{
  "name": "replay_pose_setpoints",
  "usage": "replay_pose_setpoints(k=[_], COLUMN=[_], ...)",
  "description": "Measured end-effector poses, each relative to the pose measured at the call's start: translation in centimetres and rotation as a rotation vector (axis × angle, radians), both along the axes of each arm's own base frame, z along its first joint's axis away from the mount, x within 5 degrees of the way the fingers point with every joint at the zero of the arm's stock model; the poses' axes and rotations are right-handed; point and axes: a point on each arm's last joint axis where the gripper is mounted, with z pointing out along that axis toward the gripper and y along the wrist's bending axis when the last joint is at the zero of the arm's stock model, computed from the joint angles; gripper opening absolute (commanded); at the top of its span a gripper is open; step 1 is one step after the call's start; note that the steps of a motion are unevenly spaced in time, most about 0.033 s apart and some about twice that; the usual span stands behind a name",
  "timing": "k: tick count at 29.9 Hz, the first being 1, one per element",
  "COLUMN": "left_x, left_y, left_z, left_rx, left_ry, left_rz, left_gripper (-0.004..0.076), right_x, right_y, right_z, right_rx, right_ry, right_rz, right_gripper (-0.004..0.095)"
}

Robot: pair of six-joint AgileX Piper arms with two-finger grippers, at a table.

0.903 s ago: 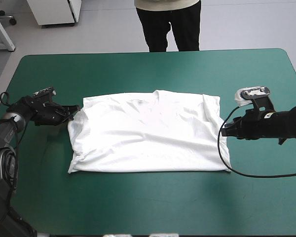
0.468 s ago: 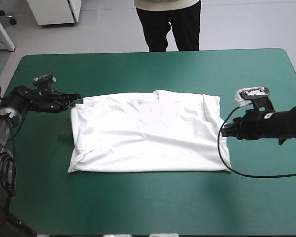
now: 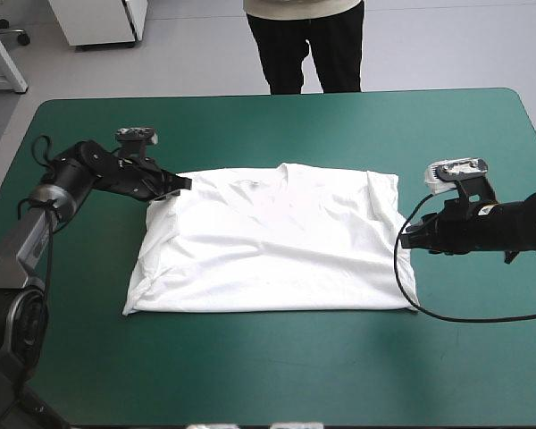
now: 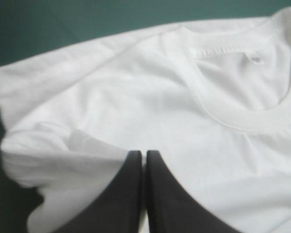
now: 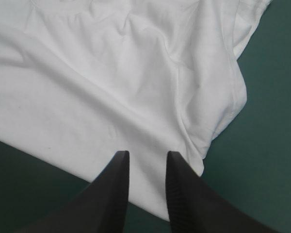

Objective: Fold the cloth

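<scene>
- A teal-green tabletop (image 3: 268, 375) filled the scene. A white short-sleeved T-shirt (image 3: 268, 241) lay spread flat near its middle, with the neckline toward the far edge.
- From the left side, the left arm (image 3: 71, 174) reached in low over the cover toward the T-shirt's far left corner.
- The left pincer (image 3: 177, 184) sat at that corner, on the shoulder of the T-shirt. Its black fingers (image 4: 128, 194) were pressed almost together, and white cloth was caught in the thin slit between them. It had hold of the T-shirt.
- Just beside that pincer, at the T-shirt's left edge, the cloth bulged in a soft rounded fold (image 4: 43, 150).
- Ahead of the left pincer, the ribbed collar (image 4: 242, 116) curved across the cloth and lay flat.
- The body of the T-shirt showed only light creases. Its near hem (image 3: 268, 309) ran roughly straight along the tabletop.
- At the T-shirt's right edge, nearer than the right sleeve (image 3: 386, 192), the right pincer (image 3: 404, 234) was held well above the cloth.
- Its two fingers stood a little apart and gripped nothing. White cloth and a strip of teal-green cover showed in the gap between them.
- The right arm (image 3: 509, 223) came in from the right side, held well above the cover.
</scene>
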Motion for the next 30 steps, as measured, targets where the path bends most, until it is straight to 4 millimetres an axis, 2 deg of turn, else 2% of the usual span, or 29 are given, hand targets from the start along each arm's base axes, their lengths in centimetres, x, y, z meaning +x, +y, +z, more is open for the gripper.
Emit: replay_pose_setpoints(k=[5, 8, 11, 14, 18, 21, 24, 28, 30], left_x=[0.3, 0.8, 1.4, 1.6, 1.7, 1.7, 1.2, -1.3, -3.5], left_y=[-3.2, -4.3, -4.4, -4.4, -4.5, -4.6, -4.5, -3.7, -2.9], left_z=[-2.9, -4.6, -6.0, -6.4, -6.0, -4.0, 0.7, 7.1, 9.7], left_rx=[0.035, 0.041, 0.043, 0.041, 0.038, 0.039, 0.043, 0.09, 0.145], left_ry=[0.09, 0.113, 0.129, 0.134, 0.133, 0.095, -0.022, -0.176, -0.212], left_rz=[-0.088, -0.1, -0.082, -0.079, -0.093, -0.111, -0.125, -0.135, -0.128], left_gripper=[-0.0009, -0.0008, 0.0009, 0.0105, 0.0305, 0.0349, 0.0349, 0.0349, 0.0349], right_x=[-0.1, -0.2, -0.5, -0.6, -0.8, -1.1, -1.5, -2.3, -3.0], right_y=[0.0, 0.0, 0.0, 0.0, 0.0, -0.1, -0.2, -0.6, -0.9], right_z=[0.0, 0.2, 0.4, 0.5, 0.6, 0.9, 1.2, 1.6, 1.9], right_rx=[0.0, 0.0, 0.0, 0.0, -0.003, -0.016, -0.036, -0.077, -0.103], right_ry=[0.0, -0.006, -0.012, -0.017, -0.023, -0.04, -0.056, -0.067, -0.07], right_rz=[0.001, 0.002, 0.003, 0.003, 0.004, 0.003, -0.001, -0.026, -0.047], right_gripper=[0.0253, 0.0253, 0.0253, 0.0253, 0.0253, 0.0253, 0.0262, 0.0272, 0.0272])
